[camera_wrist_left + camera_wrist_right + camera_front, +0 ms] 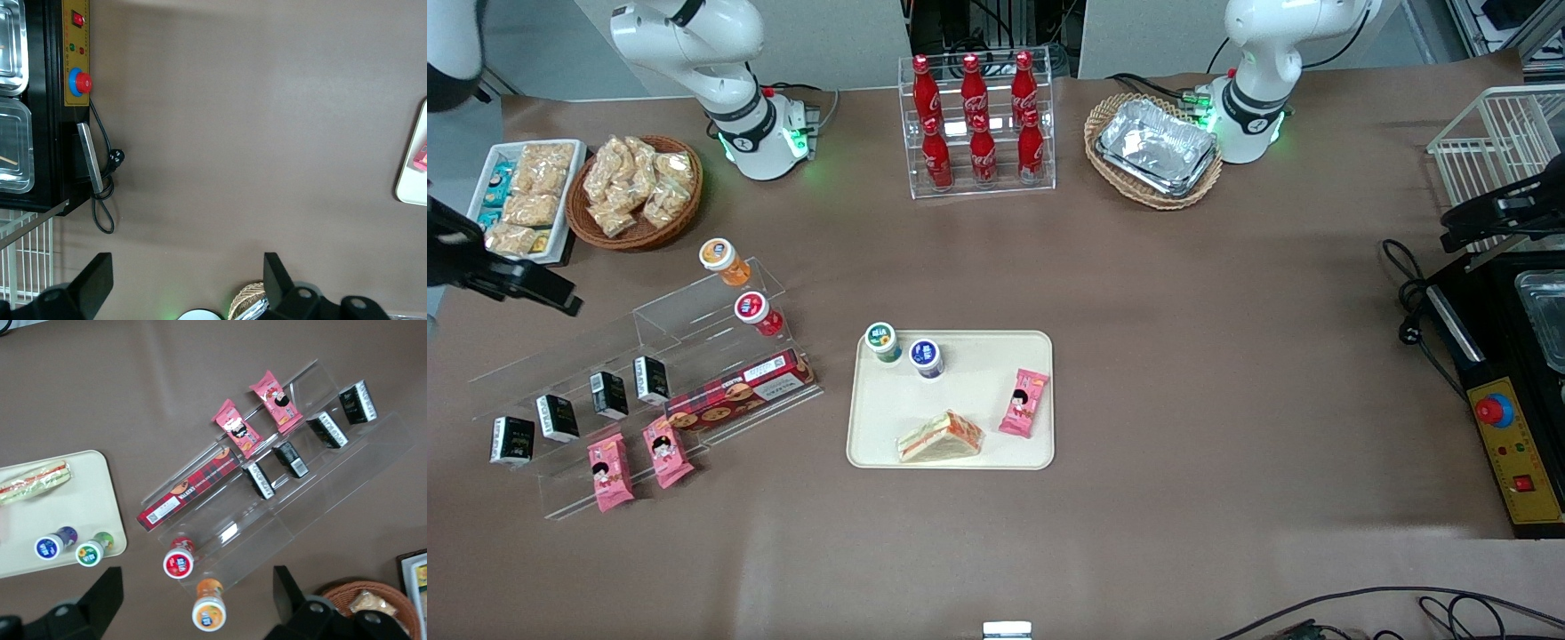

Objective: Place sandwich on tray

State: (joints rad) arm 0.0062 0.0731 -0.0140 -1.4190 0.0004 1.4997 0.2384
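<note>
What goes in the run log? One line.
sandwich on tray | claw open, empty, above acrylic rack | placement done

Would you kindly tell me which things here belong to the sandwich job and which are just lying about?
Job: sandwich, lying on the tray; claw, open, above the clear stand near the working arm's end.
Lying about: pink packet, two small tubs, cola bottles, snack basket.

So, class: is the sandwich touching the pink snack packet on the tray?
Apart. The front view shows bare tray between the sandwich and the pink snack packet. The gripper, jaws open, hangs over the acrylic shelf, away from both.
</note>
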